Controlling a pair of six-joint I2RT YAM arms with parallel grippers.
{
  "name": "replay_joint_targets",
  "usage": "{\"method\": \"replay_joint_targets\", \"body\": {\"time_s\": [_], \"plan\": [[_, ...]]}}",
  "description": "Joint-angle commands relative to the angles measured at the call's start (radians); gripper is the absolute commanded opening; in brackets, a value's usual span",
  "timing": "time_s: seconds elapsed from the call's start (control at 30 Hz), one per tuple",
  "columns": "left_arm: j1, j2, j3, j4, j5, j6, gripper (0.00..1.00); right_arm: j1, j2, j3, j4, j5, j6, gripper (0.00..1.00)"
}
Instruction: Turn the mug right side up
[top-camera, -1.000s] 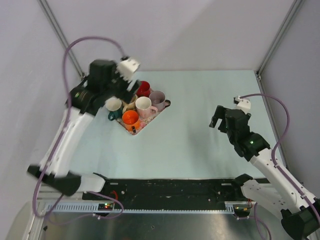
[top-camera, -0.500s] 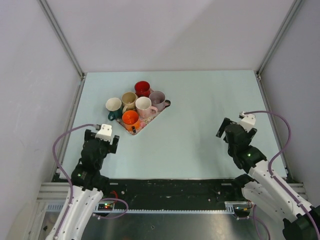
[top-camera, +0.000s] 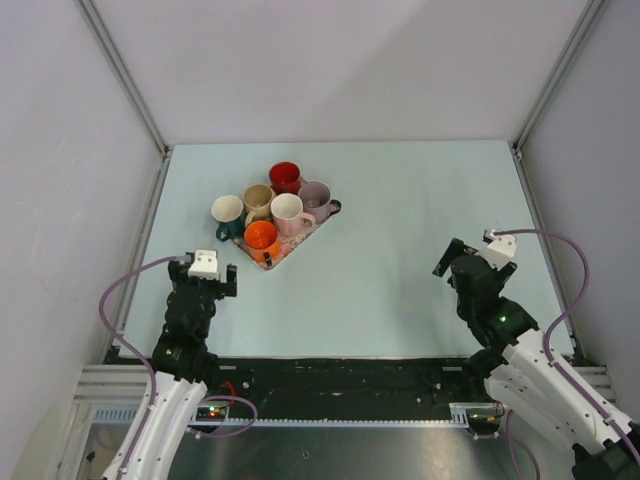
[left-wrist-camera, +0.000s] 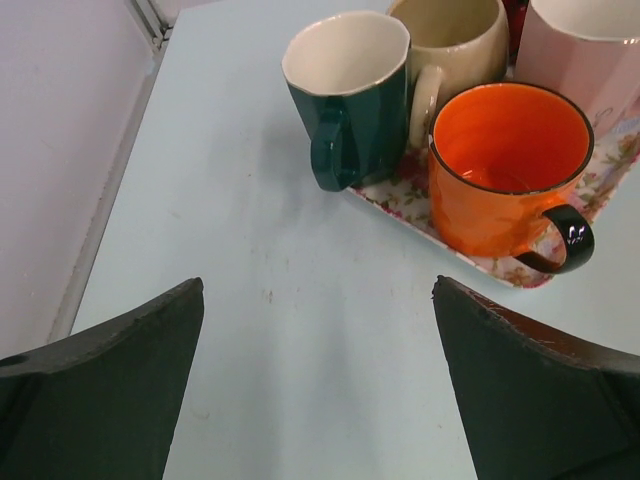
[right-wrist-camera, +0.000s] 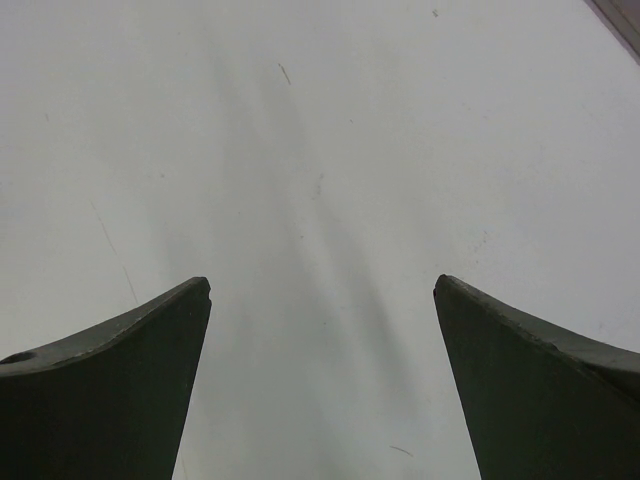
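Several mugs stand mouth up on a floral tray (top-camera: 331, 208) at the back left: dark green (top-camera: 228, 212), beige (top-camera: 258, 198), red (top-camera: 285, 177), mauve (top-camera: 314, 196), pale pink (top-camera: 289, 210) and orange (top-camera: 262, 238). My left gripper (top-camera: 205, 280) is open and empty, low over the table in front of the tray. Its wrist view shows the green mug (left-wrist-camera: 350, 95), the orange mug (left-wrist-camera: 505, 165) and the tray's edge (left-wrist-camera: 420, 195) beyond the open gripper (left-wrist-camera: 318, 290). My right gripper (top-camera: 462, 262) is open and empty over bare table (right-wrist-camera: 322, 285) at the right.
The pale blue table (top-camera: 400, 220) is walled by grey panels at the back and both sides, with metal posts at the back corners. The black base rail (top-camera: 340, 375) runs along the near edge.
My left arm has drawn back from above the tray to the near left of the table, empty. My right arm has pulled back a little toward the near edge. The mugs have not moved.
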Motion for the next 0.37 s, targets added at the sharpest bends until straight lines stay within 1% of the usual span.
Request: {"method": "replay_joint_targets", "body": {"time_s": [0.0,0.33], "plan": [[0.015,-0.016,0.0,0.08,-0.005,-0.036,1.0,0.015,-0.041,-0.005,-0.009,0.068,0.032,0.99],[0.016,-0.009,0.003,0.082,0.003,-0.034,1.0,0.02,-0.064,-0.014,-0.022,0.119,0.072,0.99]]}}
